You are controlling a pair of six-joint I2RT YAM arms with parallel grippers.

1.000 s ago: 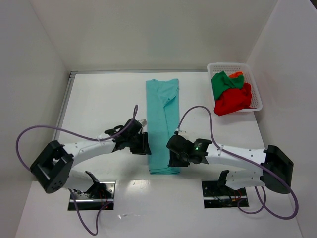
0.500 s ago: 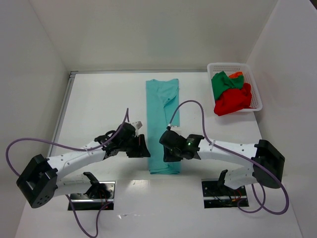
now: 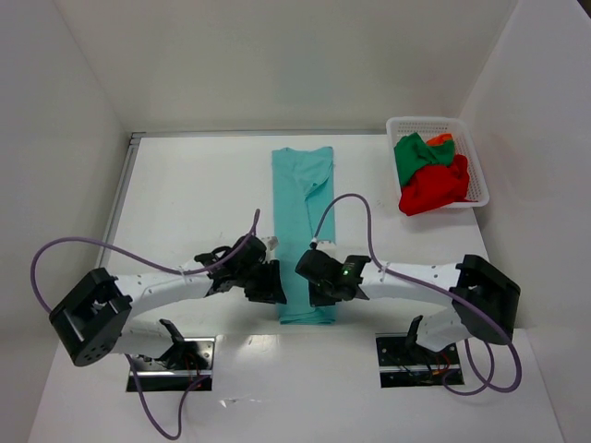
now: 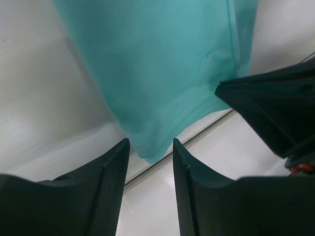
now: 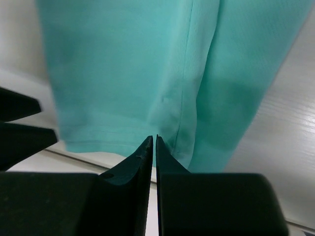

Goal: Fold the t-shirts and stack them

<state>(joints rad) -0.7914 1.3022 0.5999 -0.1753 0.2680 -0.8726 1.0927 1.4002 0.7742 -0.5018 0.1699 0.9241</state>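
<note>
Op: What has changed?

Log: Both arms have closed in on the near hem of the teal shirt (image 3: 303, 217). A second ago they flanked it more widely. Now your left gripper (image 4: 150, 143) sits at the hem's left corner, fingers narrowly apart, with the corner showing just beyond the tips. Your right gripper (image 5: 153, 138) is closed to a slit over the hem. Cannot tell whether it pinches cloth.

Op: Meaning for the task?

Log: The shirt lies mid-bench (image 3: 185, 203), already folded lengthwise into a long strip. Judged: you are setting up the hem grab for the cross fold. Hem not yet lifted.

Op: Containers?

Log: One basket (image 3: 423, 123), far right. It holds a green shirt (image 3: 414, 155), a red shirt (image 3: 434, 189) hanging over its near rim, and an orange shirt (image 3: 441, 139) barely showing. All crumpled; you have no stack started.
</note>
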